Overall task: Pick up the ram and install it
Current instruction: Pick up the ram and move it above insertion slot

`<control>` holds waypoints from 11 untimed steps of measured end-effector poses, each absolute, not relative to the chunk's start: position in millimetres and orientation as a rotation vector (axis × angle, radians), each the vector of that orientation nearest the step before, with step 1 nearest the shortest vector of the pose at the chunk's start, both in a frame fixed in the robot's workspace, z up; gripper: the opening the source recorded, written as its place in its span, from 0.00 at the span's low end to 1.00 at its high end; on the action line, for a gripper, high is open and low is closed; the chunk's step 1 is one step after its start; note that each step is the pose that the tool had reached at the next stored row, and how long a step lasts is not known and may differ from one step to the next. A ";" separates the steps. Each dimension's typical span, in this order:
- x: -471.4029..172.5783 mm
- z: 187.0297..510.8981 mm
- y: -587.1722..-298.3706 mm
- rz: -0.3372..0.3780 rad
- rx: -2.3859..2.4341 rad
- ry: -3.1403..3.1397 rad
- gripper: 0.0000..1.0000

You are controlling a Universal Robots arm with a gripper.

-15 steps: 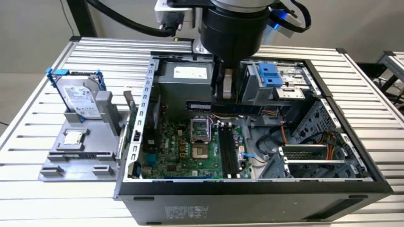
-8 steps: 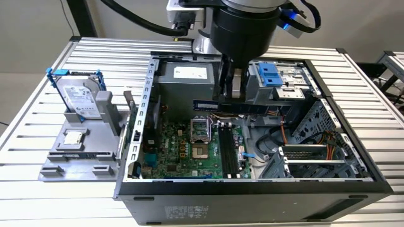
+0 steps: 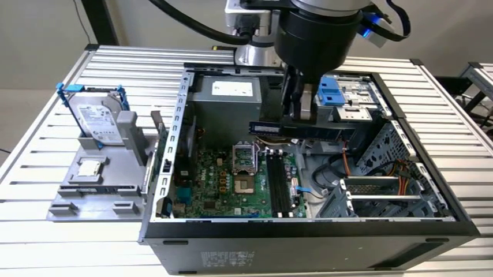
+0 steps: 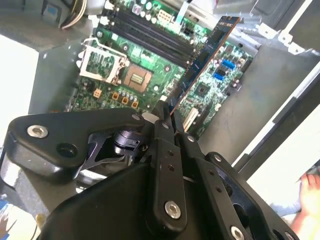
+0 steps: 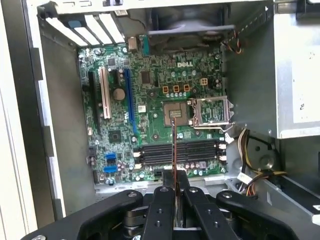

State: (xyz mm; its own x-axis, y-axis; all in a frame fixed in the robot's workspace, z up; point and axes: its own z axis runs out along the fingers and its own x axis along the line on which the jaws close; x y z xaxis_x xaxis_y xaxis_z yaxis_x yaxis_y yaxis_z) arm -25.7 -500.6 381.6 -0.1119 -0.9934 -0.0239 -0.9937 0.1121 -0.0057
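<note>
Gripper point(image 3: 299, 124) hangs inside the open computer case point(image 3: 308, 229), and its 2 fingers are clenched on the ram point(image 3: 331, 132), grasping it near its middle (the stick lies level in the exterior view). The ram is in the air above the motherboard point(image 3: 223, 184), toward the back wall of the case, and it touches no slot. In the first wrist view the ram point(image 5: 173, 145) is seen edge-on, and it runs crosswise over the black slots point(image 5: 200, 152), just beside the open processor socket point(image 5: 210, 111). In the second wrist view the gripper point(image 4: 162, 114) pinches the dark stick point(image 4: 205, 55) by 1 long edge. The case stands on a slatted metal table point(image 3: 69, 242). Near the table's edge at the exterior view's left, a gray holder point(image 3: 92, 199) carries a hard drive point(image 3: 99, 118) standing upright and a small square chip point(image 3: 90, 168) lying flat.
</note>
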 end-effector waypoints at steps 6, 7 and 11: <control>-15.9 381.4 -499.7 0.018 -2.069 2.336 0.00; -14.8 381.4 -499.2 0.017 -2.067 2.338 0.00; -11.6 381.3 -497.7 0.016 -2.058 2.346 0.00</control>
